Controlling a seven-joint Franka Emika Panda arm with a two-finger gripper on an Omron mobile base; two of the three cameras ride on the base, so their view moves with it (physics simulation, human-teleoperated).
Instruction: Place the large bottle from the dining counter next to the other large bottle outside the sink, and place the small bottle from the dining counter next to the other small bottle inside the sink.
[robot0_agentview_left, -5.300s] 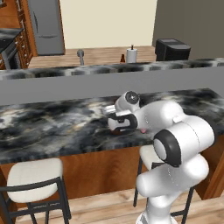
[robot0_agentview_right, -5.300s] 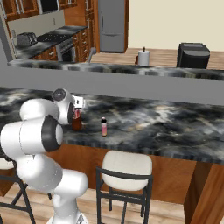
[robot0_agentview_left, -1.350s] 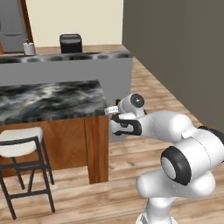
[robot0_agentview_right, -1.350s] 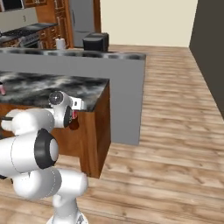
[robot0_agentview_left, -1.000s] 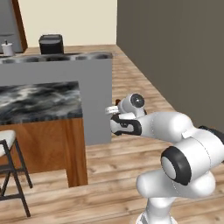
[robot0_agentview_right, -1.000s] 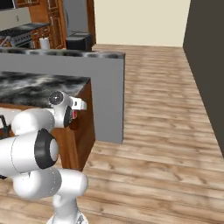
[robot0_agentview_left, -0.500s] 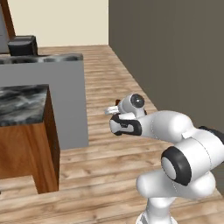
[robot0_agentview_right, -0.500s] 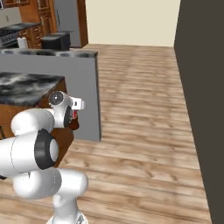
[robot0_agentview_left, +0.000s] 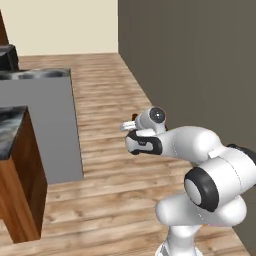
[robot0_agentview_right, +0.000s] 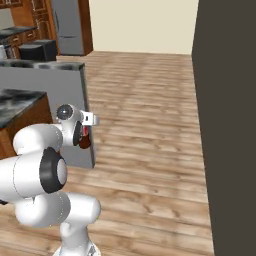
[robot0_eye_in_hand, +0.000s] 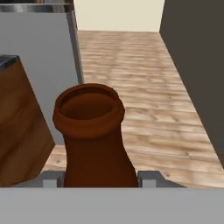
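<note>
One bottle (robot0_eye_in_hand: 94, 135) clamped between my half-closed jaws, centre of hand view | gripper (robot0_agentview_right: 84, 136) mid-left, beside counter (robot0_agentview_left: 12, 165) end | carrying: keep bottle upright, grip firm, drive smoothly toward sink.

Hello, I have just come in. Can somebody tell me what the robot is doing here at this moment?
The robot's gripper is shut on the large bottle, the dark brown glass one with a red label. In the hand view the bottle's neck stands between the two fingers. The arm holds the bottle close to its body, above the wooden floor and beside the end of the dining counter. The bottle is not set down anywhere yet.
</note>
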